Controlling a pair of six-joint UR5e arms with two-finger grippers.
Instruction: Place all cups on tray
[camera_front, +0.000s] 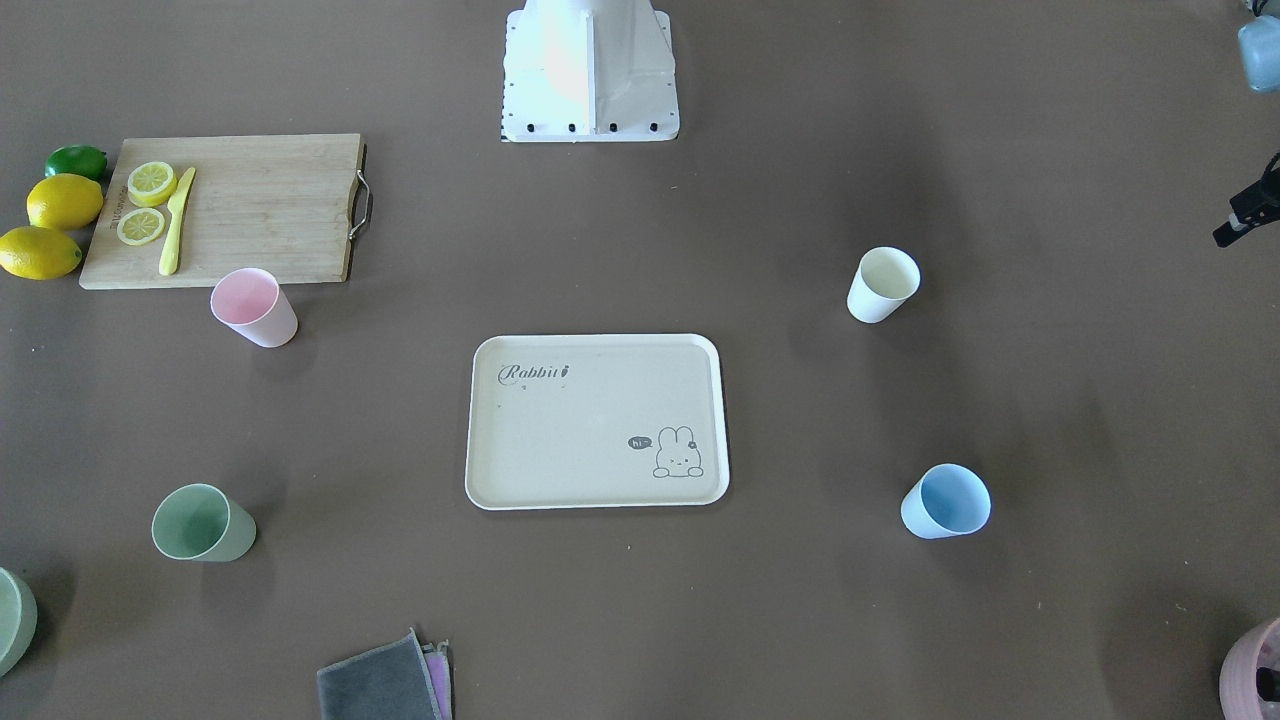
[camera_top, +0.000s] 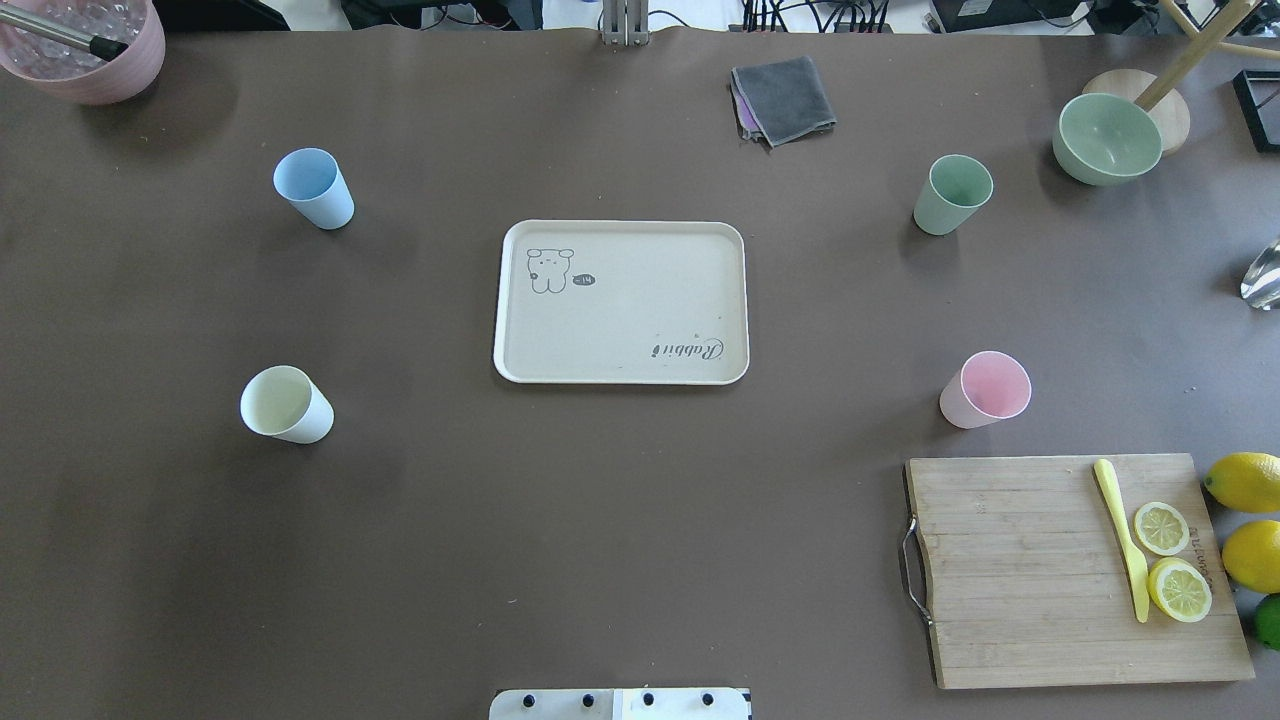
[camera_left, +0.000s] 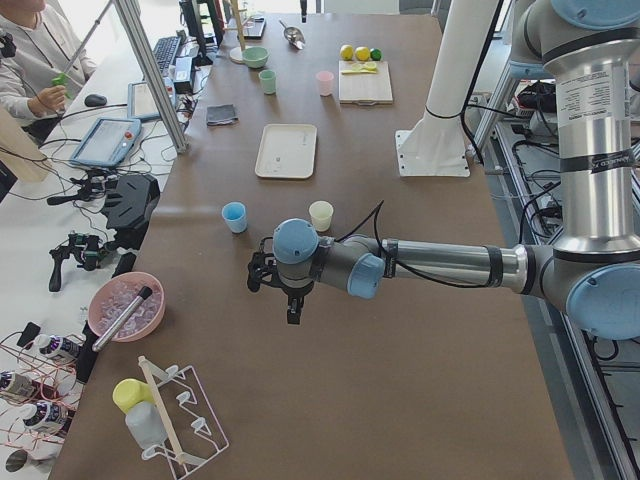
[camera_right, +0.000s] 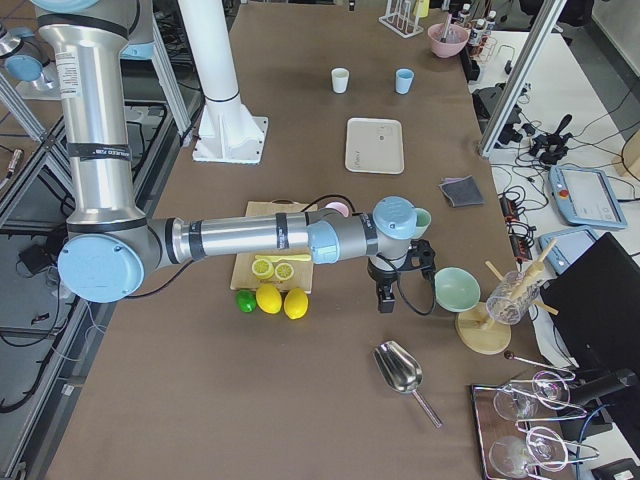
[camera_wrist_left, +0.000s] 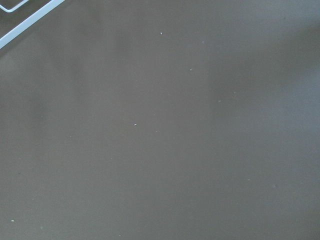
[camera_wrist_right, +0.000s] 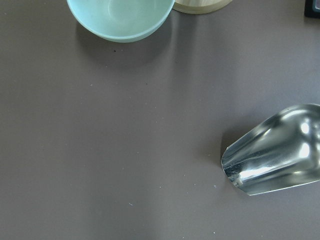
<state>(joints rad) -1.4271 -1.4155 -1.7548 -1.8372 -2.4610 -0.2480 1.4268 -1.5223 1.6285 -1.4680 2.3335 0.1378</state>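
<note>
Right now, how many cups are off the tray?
4, all on the table around the tray: light blue cup and cream-white cup on the robot's left, sage green cup and pink cup on its right. None seems hidden.

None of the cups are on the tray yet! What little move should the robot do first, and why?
Probably swing the left gripper over the cream-white cup. The tray is bare; that cup, the light blue cup, sage green cup and pink cup all stand on the table. From the left side view, the cream-white one looks nearest that gripper, which hangs above bare table.
</note>
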